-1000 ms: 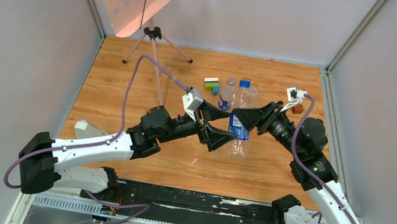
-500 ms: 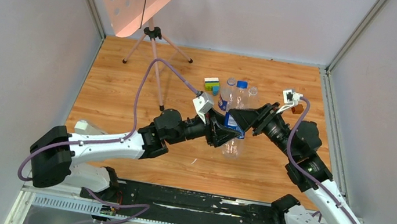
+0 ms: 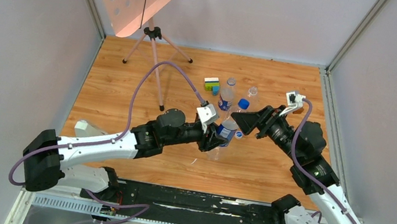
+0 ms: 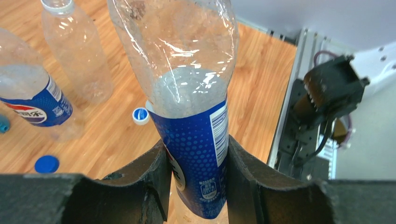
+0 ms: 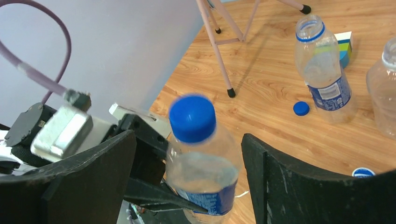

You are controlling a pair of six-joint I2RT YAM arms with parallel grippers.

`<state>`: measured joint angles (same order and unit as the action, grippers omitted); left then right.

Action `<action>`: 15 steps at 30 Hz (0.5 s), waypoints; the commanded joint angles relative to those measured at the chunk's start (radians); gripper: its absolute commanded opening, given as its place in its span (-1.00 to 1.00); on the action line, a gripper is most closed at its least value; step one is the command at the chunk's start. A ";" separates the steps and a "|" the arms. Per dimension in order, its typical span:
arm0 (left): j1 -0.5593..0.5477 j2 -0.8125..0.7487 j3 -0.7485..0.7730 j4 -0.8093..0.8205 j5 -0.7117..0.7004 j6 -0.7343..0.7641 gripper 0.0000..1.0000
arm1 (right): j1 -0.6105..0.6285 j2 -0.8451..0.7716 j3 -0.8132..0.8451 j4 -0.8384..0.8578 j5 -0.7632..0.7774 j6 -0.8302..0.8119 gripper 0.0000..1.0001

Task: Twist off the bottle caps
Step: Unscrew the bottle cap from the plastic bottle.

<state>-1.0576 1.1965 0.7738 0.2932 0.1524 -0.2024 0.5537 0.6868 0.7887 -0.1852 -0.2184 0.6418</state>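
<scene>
Top view: clear crinkly plastic bottle with blue label (image 3: 225,132) tilted, clamped by left gripper (image 3: 213,139); left wrist: jaws pinched on label, steadied against twisting; right wrist: right gripper (image 5: 187,140) spread wide around dark blue screw cap (image 5: 192,117), untouched, still screwed on

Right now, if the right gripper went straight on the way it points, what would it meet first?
Probably the blue cap of the bottle held by the left gripper: it sits centred between the open fingers of the right gripper, though depth is unclear.
</scene>
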 commanded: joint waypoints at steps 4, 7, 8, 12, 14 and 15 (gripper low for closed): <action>0.003 -0.072 0.122 -0.381 0.107 0.233 -0.25 | -0.016 0.104 0.114 -0.084 -0.135 -0.076 0.57; 0.004 -0.084 0.133 -0.438 0.088 0.252 -0.25 | -0.016 0.125 0.115 -0.084 -0.163 -0.069 0.26; 0.004 -0.092 0.129 -0.441 0.075 0.256 -0.24 | -0.016 0.127 0.113 -0.083 -0.172 -0.068 0.17; 0.004 -0.111 0.116 -0.438 0.035 0.261 -0.23 | -0.016 0.122 0.096 -0.082 -0.182 -0.048 -0.24; 0.004 -0.113 0.111 -0.423 0.020 0.255 -0.18 | -0.017 0.116 0.084 -0.078 -0.176 -0.031 -0.39; 0.004 -0.113 0.106 -0.416 0.015 0.252 -0.14 | -0.017 0.116 0.079 -0.073 -0.178 -0.020 -0.42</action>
<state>-1.0561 1.1130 0.8635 -0.1345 0.2024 0.0246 0.5407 0.8230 0.8703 -0.2806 -0.3702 0.5858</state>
